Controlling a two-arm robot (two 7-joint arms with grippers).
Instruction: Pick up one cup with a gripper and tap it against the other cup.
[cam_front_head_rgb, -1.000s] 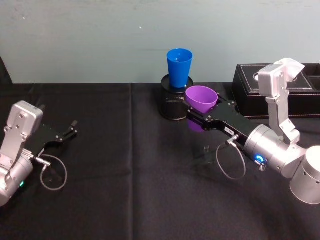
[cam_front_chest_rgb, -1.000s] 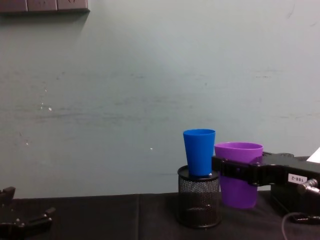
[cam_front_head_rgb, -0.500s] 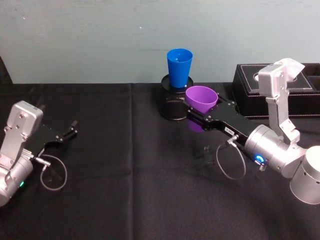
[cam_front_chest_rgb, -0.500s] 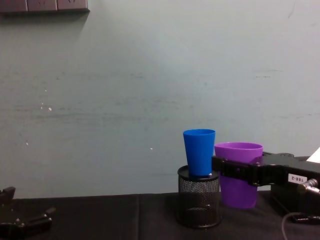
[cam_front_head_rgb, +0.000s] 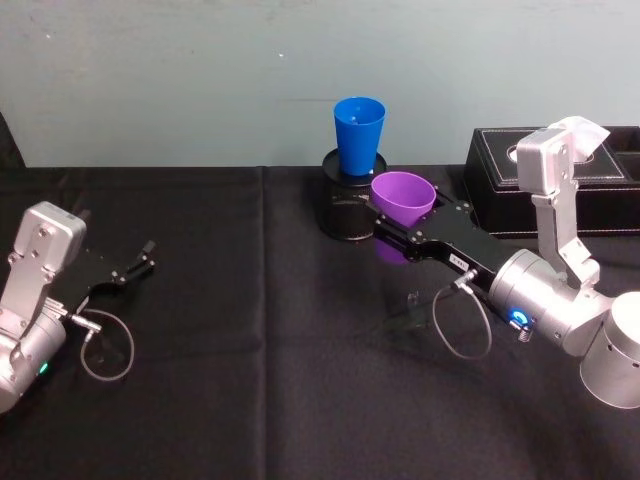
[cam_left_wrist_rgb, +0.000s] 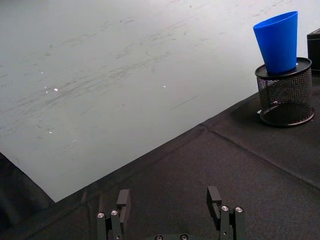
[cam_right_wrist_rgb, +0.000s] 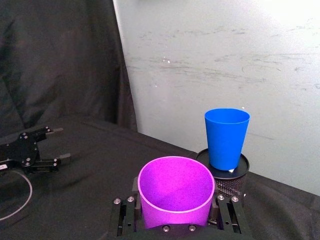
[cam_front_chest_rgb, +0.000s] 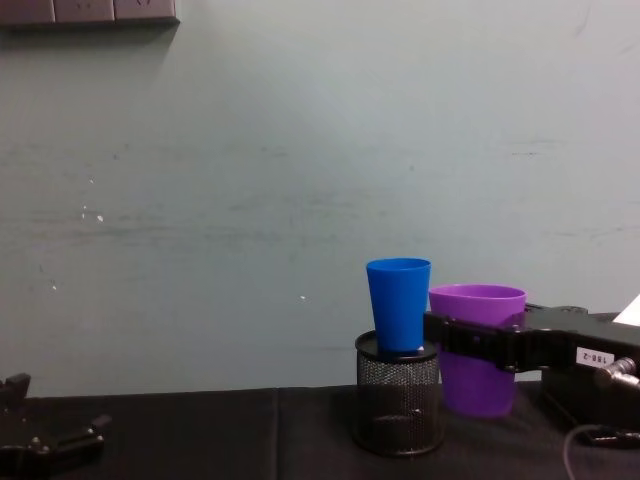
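A pen holder stands at the back of the table, right of centre, close to the wall. The first cup stands on its upturned base. The second cup hangs just beside it, to the right and nearer the front, clear of the table, between the fingers of the right gripper. A box lies behind that arm, far right. The left gripper rests at the left edge, well apart from the rest.

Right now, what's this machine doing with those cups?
The robot's right gripper is clamped on the purple cup, holding it above the table beside the blue cup, which stands on an upturned black mesh pen holder. I cannot tell whether the two cups touch. The left gripper rests open at the table's left side.
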